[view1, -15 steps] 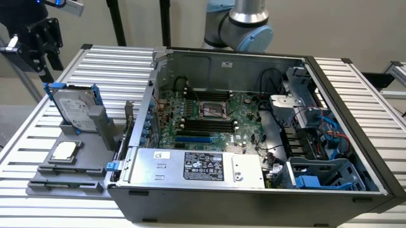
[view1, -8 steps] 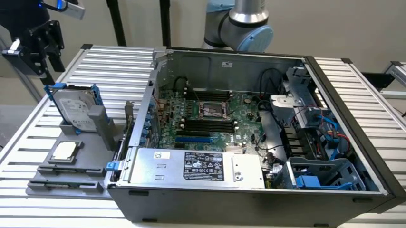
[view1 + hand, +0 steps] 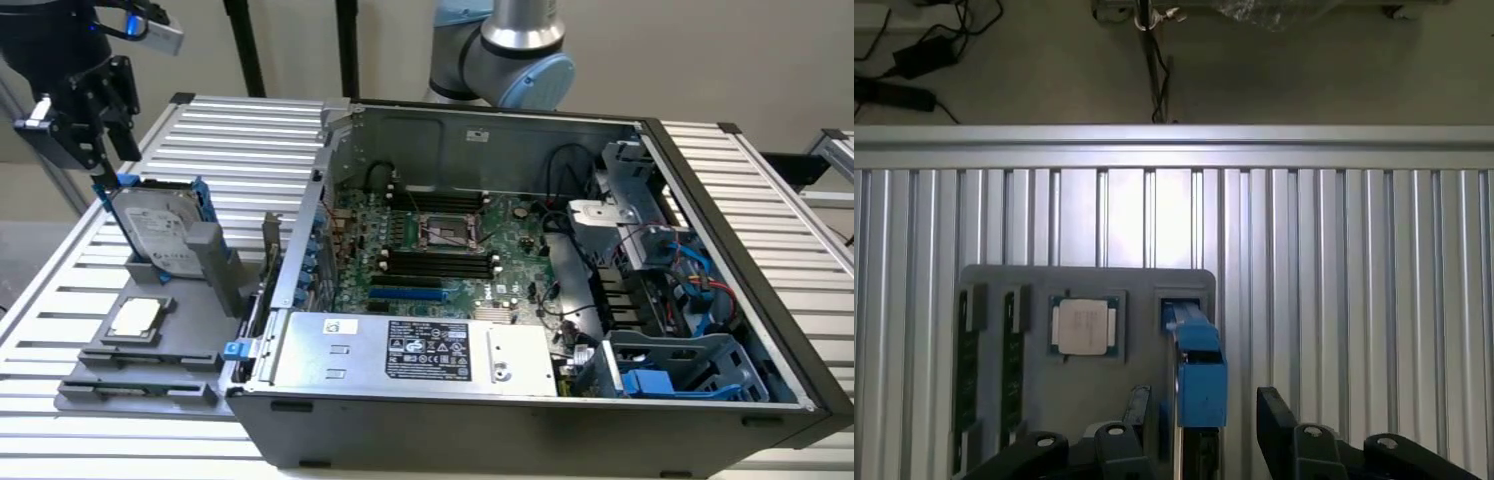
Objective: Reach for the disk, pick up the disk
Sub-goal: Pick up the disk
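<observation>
Hovering over the disk (image 3: 158,228), the gripper (image 3: 94,150) hangs at the exterior view's left, above the slatted metal worktop (image 3: 747,180). The disk stands upright on its edge in a slot of a grey holder (image 3: 220,265), label face turned toward the exterior camera, with blue carrier rails (image 3: 1199,375) running up its sides. In the wrist view the disk shows edge-on, and the fingers (image 3: 1274,420) are spread, released, one on each side of the blue top edge. A clear gap lies between the rail and the finger away from the chip (image 3: 1082,327); the finger on the chip's side is nearer, and whether it touches cannot be told. The chip (small, square, silver) lies flat in its own recess of the same holder, just beside the disk's slot. Inside the case the motherboard (image 3: 441,250) lies exposed, and a silver box with a black label (image 3: 414,350) sits along the near wall. The robot arm's base (image 3: 514,45) rises behind the case.
</observation>
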Robot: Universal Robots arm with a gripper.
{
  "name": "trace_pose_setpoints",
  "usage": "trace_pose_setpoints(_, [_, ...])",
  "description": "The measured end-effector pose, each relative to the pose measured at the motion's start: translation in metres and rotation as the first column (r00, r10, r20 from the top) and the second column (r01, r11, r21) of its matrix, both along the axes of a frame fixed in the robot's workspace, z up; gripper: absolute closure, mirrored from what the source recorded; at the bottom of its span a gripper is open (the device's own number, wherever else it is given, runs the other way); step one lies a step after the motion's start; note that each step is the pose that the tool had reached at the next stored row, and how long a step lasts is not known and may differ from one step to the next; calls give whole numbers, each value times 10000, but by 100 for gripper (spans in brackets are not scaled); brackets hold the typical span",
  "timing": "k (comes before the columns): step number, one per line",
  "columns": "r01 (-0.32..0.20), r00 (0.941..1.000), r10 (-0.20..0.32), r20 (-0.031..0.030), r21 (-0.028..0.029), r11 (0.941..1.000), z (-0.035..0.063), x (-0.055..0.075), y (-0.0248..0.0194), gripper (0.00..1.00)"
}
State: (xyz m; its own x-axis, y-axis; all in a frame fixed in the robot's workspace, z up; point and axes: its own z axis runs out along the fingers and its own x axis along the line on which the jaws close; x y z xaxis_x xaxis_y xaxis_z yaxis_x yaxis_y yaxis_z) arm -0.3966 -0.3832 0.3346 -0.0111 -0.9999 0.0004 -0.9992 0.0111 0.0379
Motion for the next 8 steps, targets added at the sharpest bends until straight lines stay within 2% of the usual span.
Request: trace_pose_setpoints(8, [0,10000,0,13,-1,10000,-140,-22,0,46])
